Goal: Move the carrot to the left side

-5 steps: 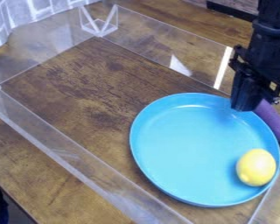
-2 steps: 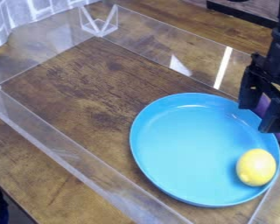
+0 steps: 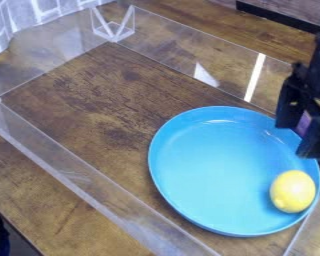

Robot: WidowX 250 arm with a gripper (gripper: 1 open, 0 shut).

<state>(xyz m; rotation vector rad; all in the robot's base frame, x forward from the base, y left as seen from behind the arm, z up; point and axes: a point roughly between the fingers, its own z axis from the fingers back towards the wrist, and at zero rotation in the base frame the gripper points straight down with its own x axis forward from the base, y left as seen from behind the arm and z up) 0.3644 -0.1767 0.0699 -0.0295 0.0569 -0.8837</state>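
No carrot shows in this view; it is hidden or out of frame. My gripper [image 3: 307, 125] hangs pointing down at the right edge, just past the far right rim of the blue plate [image 3: 203, 160]. Its dark fingers [image 3: 290, 104] stand apart, so it is open and holds nothing. A bit of a purple object [image 3: 306, 122] shows between and behind them, mostly covered by the gripper. A yellow lemon [image 3: 294, 190] lies on the plate's near right part, below the gripper.
The wooden table [image 3: 96, 90] is fenced by low clear acrylic walls [image 3: 69, 165] along the near left and back. A clear plastic stand [image 3: 112, 20] sits at the back left corner.
The gripper has shifted right toward the frame's edge and its fingers have spread from shut to open. The plate and the lemon have not moved.
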